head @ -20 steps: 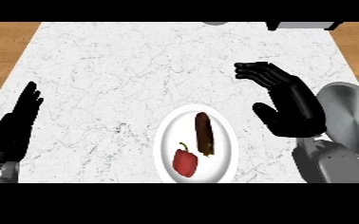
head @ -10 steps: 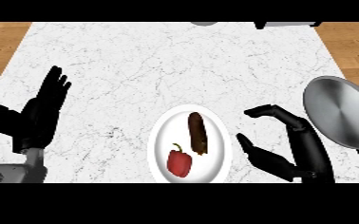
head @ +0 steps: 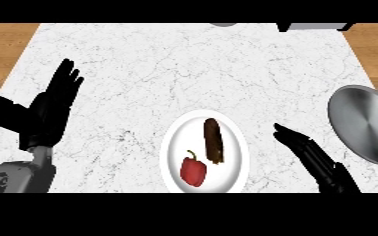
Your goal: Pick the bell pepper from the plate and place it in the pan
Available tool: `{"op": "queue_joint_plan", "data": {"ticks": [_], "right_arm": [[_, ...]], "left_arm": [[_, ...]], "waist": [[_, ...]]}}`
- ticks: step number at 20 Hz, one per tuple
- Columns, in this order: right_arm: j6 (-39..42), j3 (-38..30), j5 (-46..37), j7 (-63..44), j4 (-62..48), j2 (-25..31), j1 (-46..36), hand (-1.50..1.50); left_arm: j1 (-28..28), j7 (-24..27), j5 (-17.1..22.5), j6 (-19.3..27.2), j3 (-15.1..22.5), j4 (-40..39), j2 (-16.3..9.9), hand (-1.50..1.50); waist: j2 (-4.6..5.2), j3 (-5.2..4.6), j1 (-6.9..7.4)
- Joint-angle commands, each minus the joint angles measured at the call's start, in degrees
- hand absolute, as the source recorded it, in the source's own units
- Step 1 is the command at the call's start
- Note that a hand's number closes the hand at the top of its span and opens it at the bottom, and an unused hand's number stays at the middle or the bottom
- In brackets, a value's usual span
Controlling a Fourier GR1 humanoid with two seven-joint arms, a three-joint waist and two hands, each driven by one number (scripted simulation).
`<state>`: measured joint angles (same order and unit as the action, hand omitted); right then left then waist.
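Since half a second ago: right hand (head: 314, 157) lowered toward the view's bottom edge and flattened, its earlier curl gone; left hand (head: 52, 107) risen slightly at the left; pan (head: 358, 122) slightly less in view at the right edge.

Right hand: black, fingers straight and released, pointing up and to the left toward the plate (head: 232, 130); grasping nothing; lying over the counter (head: 184, 70) just beside the plate's right rim, apart from it; between plate and pan.

Left hand: black, fingers straight and spread, pointing upward; empty; at the left of the counter, well apart from the plate; grey forearm (head: 26, 175) below it in the lower left corner.

Bell pepper (head: 193, 170): red, with a short stem; lying on the lower left part of the plate; untouched by either hand.

Plate: white, round; lower centre of the counter; also bearing a dark brown elongated item (head: 213, 140), lying lengthwise just above and right of the pepper.

Pan: grey metal, round; at the counter's right edge, partly cut off by the view; holding nothing visible.

Counter: white marble with grey veining; wooden surface (head: 15, 40) beyond its left side.
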<state>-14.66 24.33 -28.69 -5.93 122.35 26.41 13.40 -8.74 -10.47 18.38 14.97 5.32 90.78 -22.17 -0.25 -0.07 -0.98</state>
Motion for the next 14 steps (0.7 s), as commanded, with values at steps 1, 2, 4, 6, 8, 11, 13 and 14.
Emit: {"op": "queue_joint_plan", "data": {"ticks": [1, 2, 4, 6, 8, 11, 13, 14], "right_arm": [[8.07, 0.92, -4.64, -11.91, 6.26, 2.76, -4.79, -1.50], [8.55, 3.84, -8.70, -12.69, 2.93, 2.32, -5.58, -1.50], [14.61, 4.63, -10.69, -20.33, 2.91, 2.87, -11.51, -1.50], [19.05, 6.06, -11.50, -25.02, 1.33, 1.09, -16.51, -1.50], [24.12, 9.23, -12.53, -30.29, 2.32, -0.36, -19.11, -1.50], [29.90, 11.64, -12.03, -34.63, -5.02, -4.42, -25.16, -1.50], [34.85, 15.23, -11.66, -37.76, -5.71, -4.09, -23.91, -1.50], [38.32, 13.86, -7.55, -39.69, -8.88, -6.25, -26.59, -1.50]], "left_arm": [[-0.05, -0.61, 0.69, -1.51, -0.78, 0.55, 0.06, 0.00], [-3.23, -2.32, -0.30, -0.18, -0.07, -0.23, 0.45, 0.00], [-2.52, -0.49, -0.48, -1.19, 0.25, -2.43, 0.92, 0.00], [-0.55, 1.54, -0.97, -2.43, 0.39, -1.80, 0.81, 0.00], [-1.02, 0.83, -1.70, -1.02, 1.32, -0.85, 2.44, 0.00], [-1.39, -0.66, -1.66, -1.16, 0.85, -0.49, 1.89, 0.00], [-1.79, -0.57, -1.23, -1.84, 0.31, -1.09, 1.54, 0.00], [-2.45, 0.40, -2.12, -0.62, 1.34, -1.67, 3.34, 0.00]], "waist": [[0.20, -0.04, 1.13], [0.26, -0.05, 1.02], [0.47, -0.18, 1.66], [0.41, -0.11, 2.08], [0.27, -0.08, 1.73], [0.39, -0.05, 2.34], [0.34, -0.08, 2.06], [0.62, -0.12, 2.55]]}}
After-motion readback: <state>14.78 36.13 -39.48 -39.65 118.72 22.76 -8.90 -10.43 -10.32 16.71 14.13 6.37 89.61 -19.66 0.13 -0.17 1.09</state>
